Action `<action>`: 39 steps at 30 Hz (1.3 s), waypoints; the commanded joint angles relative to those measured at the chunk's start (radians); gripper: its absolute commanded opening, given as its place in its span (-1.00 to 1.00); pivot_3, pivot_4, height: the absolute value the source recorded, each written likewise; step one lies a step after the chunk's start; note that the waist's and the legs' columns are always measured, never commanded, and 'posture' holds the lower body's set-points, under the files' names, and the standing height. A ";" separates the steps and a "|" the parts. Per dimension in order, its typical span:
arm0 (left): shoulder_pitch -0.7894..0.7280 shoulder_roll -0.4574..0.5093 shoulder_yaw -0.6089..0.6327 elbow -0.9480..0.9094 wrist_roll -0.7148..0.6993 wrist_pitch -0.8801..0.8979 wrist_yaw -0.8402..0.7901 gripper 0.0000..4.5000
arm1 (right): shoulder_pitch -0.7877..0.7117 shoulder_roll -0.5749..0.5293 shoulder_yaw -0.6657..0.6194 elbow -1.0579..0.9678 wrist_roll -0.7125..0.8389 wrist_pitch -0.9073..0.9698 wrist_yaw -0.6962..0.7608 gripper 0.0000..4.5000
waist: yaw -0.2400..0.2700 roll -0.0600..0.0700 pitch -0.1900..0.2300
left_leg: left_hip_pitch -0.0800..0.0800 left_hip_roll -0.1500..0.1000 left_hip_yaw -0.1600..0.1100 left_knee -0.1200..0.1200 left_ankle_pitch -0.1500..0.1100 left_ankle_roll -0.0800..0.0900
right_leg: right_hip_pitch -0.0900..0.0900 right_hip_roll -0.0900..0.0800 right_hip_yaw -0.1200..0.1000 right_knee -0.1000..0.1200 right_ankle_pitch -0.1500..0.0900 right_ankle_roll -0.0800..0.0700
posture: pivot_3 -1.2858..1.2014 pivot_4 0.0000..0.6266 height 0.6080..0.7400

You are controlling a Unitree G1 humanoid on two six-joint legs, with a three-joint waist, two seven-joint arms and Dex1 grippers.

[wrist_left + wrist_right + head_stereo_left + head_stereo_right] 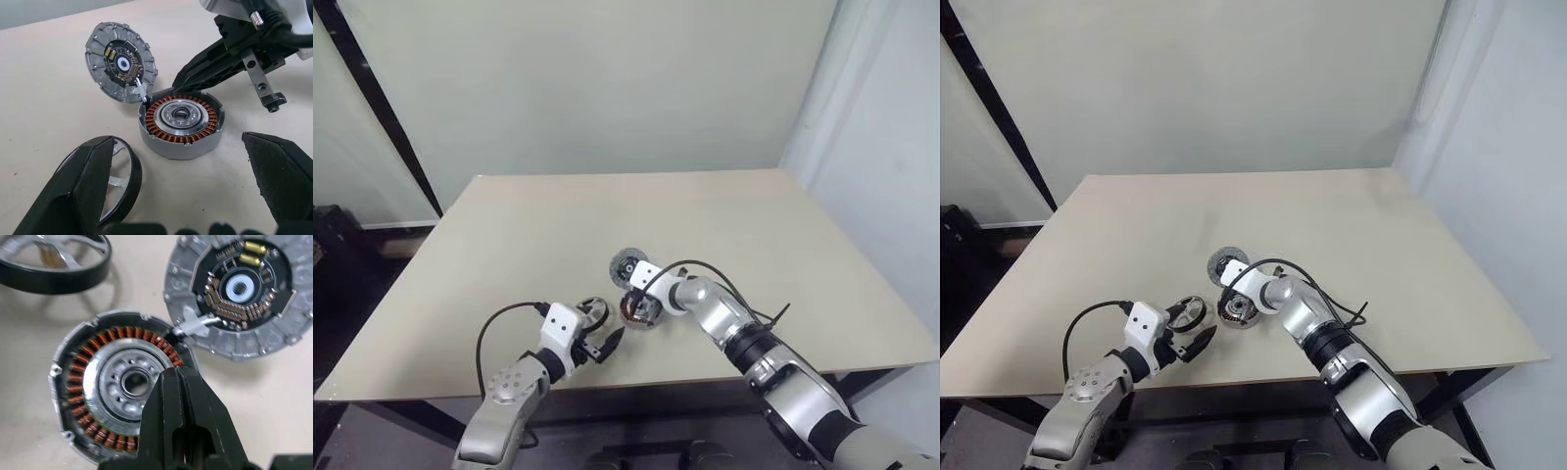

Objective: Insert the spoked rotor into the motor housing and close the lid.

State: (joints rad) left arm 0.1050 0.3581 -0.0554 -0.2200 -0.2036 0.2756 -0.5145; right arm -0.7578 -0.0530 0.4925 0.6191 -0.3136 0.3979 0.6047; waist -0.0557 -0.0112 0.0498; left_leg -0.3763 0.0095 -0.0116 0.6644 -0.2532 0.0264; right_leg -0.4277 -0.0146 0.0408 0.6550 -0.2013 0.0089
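Motor housing lies flat at lower left, coils facing up; lid upper right. Right gripper pressed together; left gripper spread.

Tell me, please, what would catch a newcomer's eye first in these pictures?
Most striking is the motor housing, open on the table, its ring of copper windings bare. Its lid lies flipped beside it, circuit side up, apparently joined to it by a small metal tab. The shut right gripper hovers over the housing, while the spoked rotor waits by the open left gripper.
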 commanded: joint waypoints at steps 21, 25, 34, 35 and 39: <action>-0.018 0.008 0.002 -0.042 0.005 -0.004 0.000 1.00 | 0.007 -0.019 0.038 -0.004 -0.019 0.005 0.029 -0.83 | 0.000 0.000 0.000 | 0.000 0.000 0.000 0.001 0.000 0.000 | 0.000 -0.001 0.001 0.000 0.000 0.000 | 0.03 -1.00 1.00; -0.017 0.007 0.002 -0.042 0.006 -0.005 0.001 1.00 | 0.005 -0.020 0.024 -0.010 -0.011 -0.005 0.016 -0.30 | 0.001 0.000 0.000 | 0.000 0.000 0.000 0.000 0.000 0.000 | 0.001 0.000 0.000 0.000 0.000 0.000 | 0.03 -1.00 1.00; -0.022 0.007 0.002 -0.037 0.006 -0.006 0.000 1.00 | -0.016 -0.015 0.000 -0.029 -0.002 -0.004 0.005 0.73 | 0.000 0.000 0.000 | 0.000 0.000 0.000 -0.001 0.000 0.000 | 0.000 0.000 0.000 -0.001 0.000 0.000 | 0.03 -1.00 1.00; -0.023 0.007 0.002 -0.037 0.005 -0.006 0.000 1.00 | -0.019 -0.018 -0.004 -0.032 -0.001 -0.004 0.004 0.73 | 0.000 0.000 0.000 | 0.000 0.000 0.000 -0.001 0.000 0.000 | 0.000 0.000 0.000 -0.001 0.000 0.000 | 0.03 -1.00 1.00; -0.024 0.008 0.003 -0.039 0.004 -0.005 -0.002 1.00 | -0.023 -0.035 -0.045 -0.069 0.020 0.000 -0.003 0.44 | 0.000 0.000 0.000 | 0.000 0.000 0.000 -0.001 0.000 0.000 | 0.000 0.000 0.000 -0.001 0.000 0.000 | 0.03 -1.00 1.00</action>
State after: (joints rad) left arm 0.0988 0.3628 -0.0577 -0.2200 -0.1999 0.2835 -0.5151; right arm -0.7486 -0.0781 0.4872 0.6097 -0.3130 0.3971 0.6094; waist -0.0554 -0.0112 0.0498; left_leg -0.3762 0.0093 -0.0116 0.6637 -0.2532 0.0264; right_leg -0.4276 -0.0148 0.0411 0.6544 -0.2013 0.0089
